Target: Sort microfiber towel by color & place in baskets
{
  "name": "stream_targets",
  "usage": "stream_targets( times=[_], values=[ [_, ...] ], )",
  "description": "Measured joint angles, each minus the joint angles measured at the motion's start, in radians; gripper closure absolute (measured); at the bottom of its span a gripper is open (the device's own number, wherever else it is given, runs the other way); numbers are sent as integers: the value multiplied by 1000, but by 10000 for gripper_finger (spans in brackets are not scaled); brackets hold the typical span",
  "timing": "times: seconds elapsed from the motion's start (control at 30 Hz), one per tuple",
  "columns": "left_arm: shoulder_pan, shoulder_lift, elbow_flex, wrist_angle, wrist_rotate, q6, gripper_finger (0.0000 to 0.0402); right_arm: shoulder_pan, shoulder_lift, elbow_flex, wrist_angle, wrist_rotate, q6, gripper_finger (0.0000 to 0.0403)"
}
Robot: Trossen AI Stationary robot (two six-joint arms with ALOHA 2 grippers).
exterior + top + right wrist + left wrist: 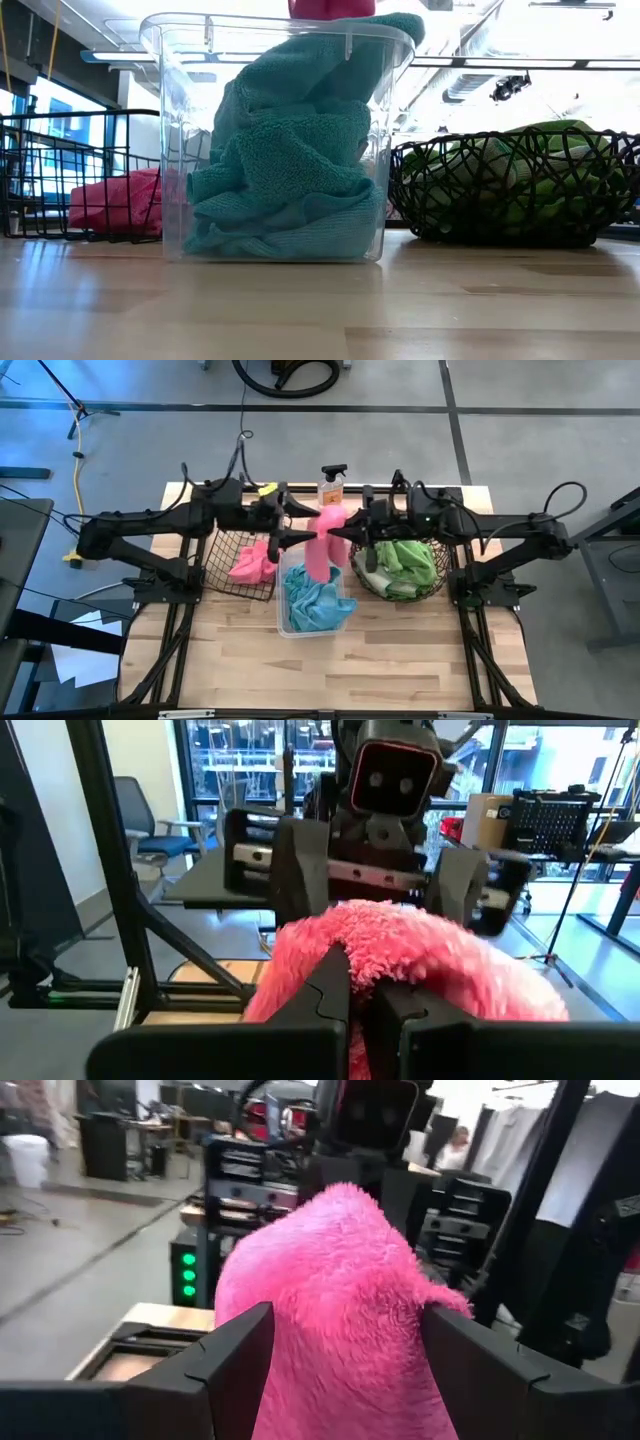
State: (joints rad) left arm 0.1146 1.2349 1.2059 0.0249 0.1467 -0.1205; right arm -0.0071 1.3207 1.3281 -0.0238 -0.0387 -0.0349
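Two hands meet at one pink towel (322, 545) above the tub (345, 605). Right hand (340, 532) pinches it tight; left hand (287, 540) stands wide around it, likely a handover toward the wire basket (215, 570).

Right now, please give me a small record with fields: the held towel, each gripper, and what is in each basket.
held towel: pink towel, hanging above the clear tub
right gripper: shut on the pink towel
left gripper: open, fingers on either side of the same towel
wire basket: pink cloth
clear tub: teal towels
woven basket: green towels
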Motion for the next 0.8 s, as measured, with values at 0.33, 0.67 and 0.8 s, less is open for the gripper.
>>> stream_targets(
  times=[0.33, 0.67, 0.8],
  values=[
    [-39, 48, 12, 42, 17, -25, 161, 0, 14, 0, 56, -30, 8, 403],
    [-43, 79, 12, 57, 55, -5, 161, 1, 26, 0, 82, -41, 11, 403],
    [-43, 79, 12, 83, 54, 29, 162, 1, 26, 0, 83, -41, 34, 403]
  ],
)
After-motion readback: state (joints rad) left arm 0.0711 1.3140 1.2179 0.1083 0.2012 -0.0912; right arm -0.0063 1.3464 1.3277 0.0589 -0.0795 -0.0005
